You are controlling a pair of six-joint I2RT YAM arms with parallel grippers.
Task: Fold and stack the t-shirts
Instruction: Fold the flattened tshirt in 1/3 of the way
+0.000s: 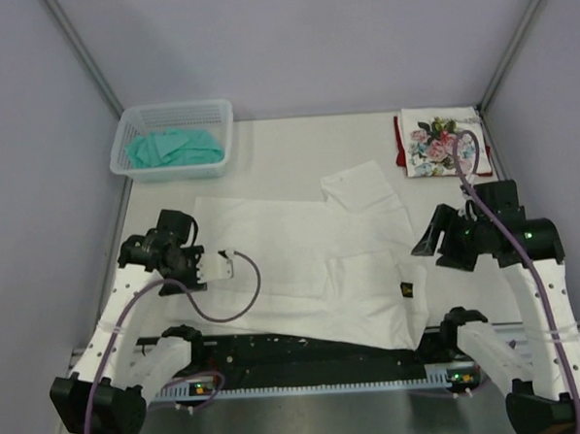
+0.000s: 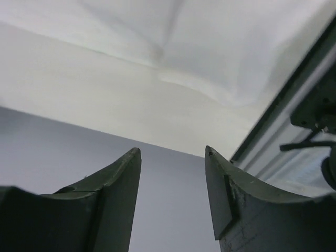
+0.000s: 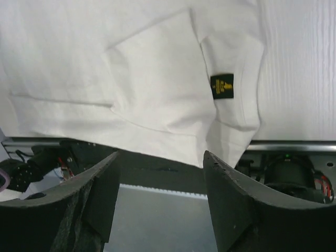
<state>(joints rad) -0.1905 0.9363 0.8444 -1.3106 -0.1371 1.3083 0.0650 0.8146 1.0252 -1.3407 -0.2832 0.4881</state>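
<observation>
A large white t-shirt (image 1: 302,265) lies spread across the middle of the table, plain side up, with a small black label (image 1: 405,291) near its front right corner. No print shows on it. A folded rose-print shirt (image 1: 440,143) lies at the back right on a dark red one (image 1: 400,145). My left gripper (image 1: 223,267) is open and empty over the white shirt's left edge. My right gripper (image 1: 429,237) is open and empty just right of the shirt. The right wrist view shows the shirt (image 3: 131,68) and label (image 3: 222,85) beyond the open gripper (image 3: 160,155). The left wrist view shows white cloth (image 2: 220,47) beyond the open gripper (image 2: 172,152).
A pale mesh basket (image 1: 130,138) holding teal cloth (image 1: 174,147) stands at the back left. Grey walls close in the table on three sides. The black rail (image 1: 307,357) with the arm bases runs along the near edge, and the shirt's front hem hangs over it.
</observation>
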